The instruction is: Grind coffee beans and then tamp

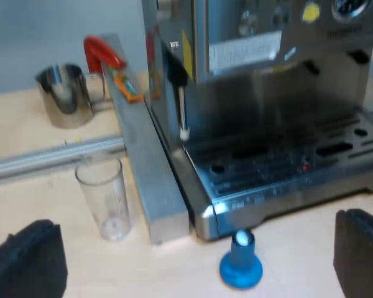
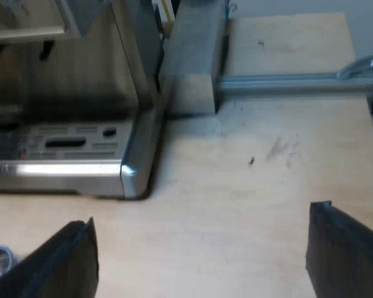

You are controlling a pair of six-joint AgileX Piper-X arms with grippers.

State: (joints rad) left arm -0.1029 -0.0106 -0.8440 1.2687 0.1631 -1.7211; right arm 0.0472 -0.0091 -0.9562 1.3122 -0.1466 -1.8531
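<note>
Tamper (image 1: 240, 264) near machine (image 1: 280, 167), untouched; left claw (image 1: 196, 223) wide, empty; right claw (image 2: 203, 216) wide, empty.

At machine (image 1: 267, 155) front, on table (image 1: 174, 267): tamper (image 1: 240, 268) — measuring glass (image 1: 105, 198) upright nearby.

One espresso machine (image 1: 267, 93), one blue tamper (image 1: 241, 266), one measuring glass (image 1: 105, 198) and one metal mug (image 1: 65, 94) stand on one worktop (image 2: 248, 205).

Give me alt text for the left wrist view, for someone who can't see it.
A blue tamper stands on the wooden table in front of the espresso machine, with the left gripper open near it. A clear measuring glass stands upright beside a metal block, and a steel jug sits farther off.
</note>
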